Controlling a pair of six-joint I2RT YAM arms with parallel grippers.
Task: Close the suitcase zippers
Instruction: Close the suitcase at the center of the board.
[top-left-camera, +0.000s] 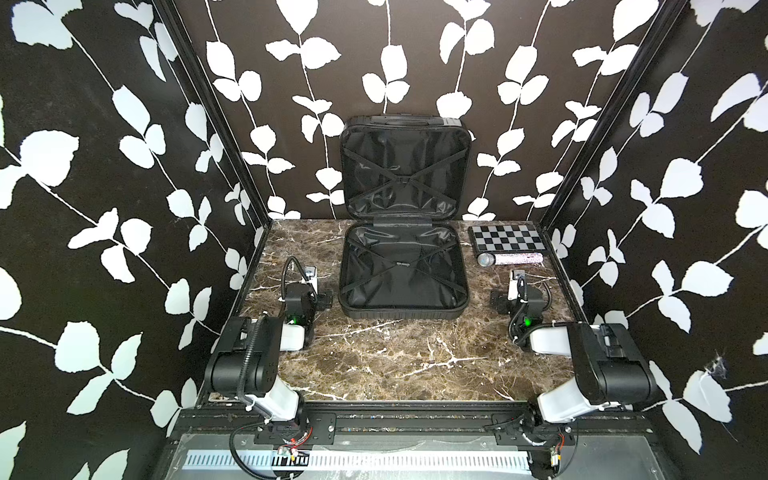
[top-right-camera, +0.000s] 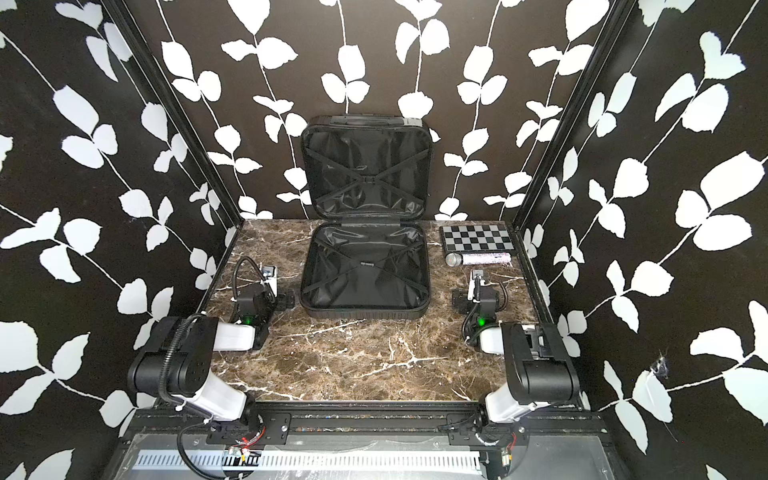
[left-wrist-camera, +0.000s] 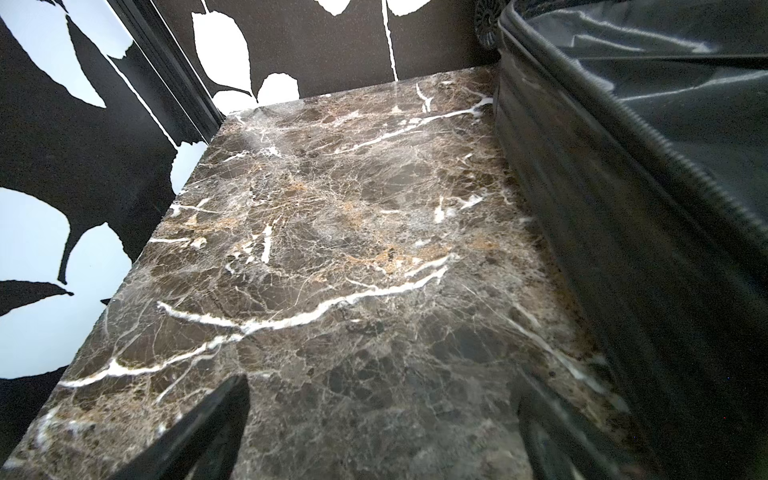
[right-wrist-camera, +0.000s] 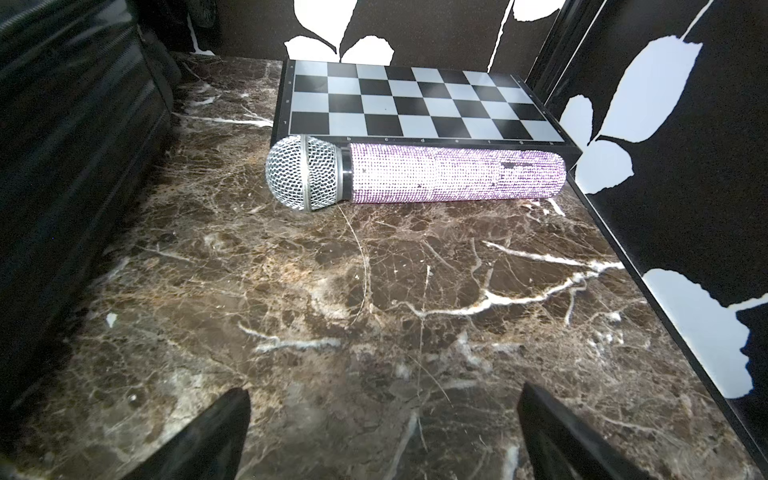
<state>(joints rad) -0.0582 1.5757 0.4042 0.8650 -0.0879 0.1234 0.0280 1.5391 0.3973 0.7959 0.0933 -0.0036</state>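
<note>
Left gripper (left-wrist-camera: 380, 415): jaws spread wide, holding nothing, over the marble tabletop (top-left-camera: 395, 357); 9 o'clock of the suitcase (top-left-camera: 401, 274).
Right gripper (right-wrist-camera: 382, 415): jaws wide, holding nothing; 3 o'clock of the suitcase.
Suitcase: open at the table's 12 o'clock, one shell flat, the other upright.
Zippers (left-wrist-camera: 681, 161): track unjoined along the shell rim; pulls not discernible.
Microphone (right-wrist-camera: 415, 174): 12 o'clock of right gripper, just beside the chessboard (right-wrist-camera: 415, 99).
</note>
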